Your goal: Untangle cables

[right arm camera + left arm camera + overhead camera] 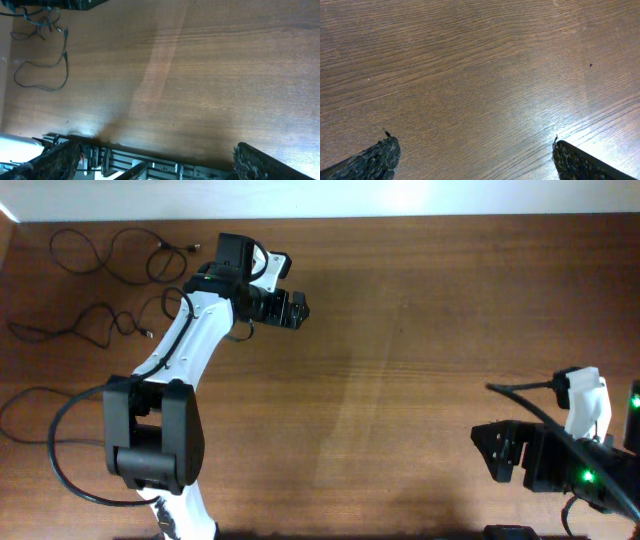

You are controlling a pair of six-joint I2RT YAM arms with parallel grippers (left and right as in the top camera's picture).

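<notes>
1. Left gripper (pixel 298 308): jaws released wide, nothing betw. them, over bare table (pixel 400 330).
2. Cables (pixel 175 248): thin black strands lying loose, apparently separate, left of left gripper, behind its wrist.
3. Right gripper (pixel 495 452): also released, empty, well right of left gripper, prob. keeping clear.

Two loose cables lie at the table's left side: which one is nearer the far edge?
The looping cable whose plug end lies beside the left arm at its wrist; the other cable lies nearer the robot's base side.
</notes>
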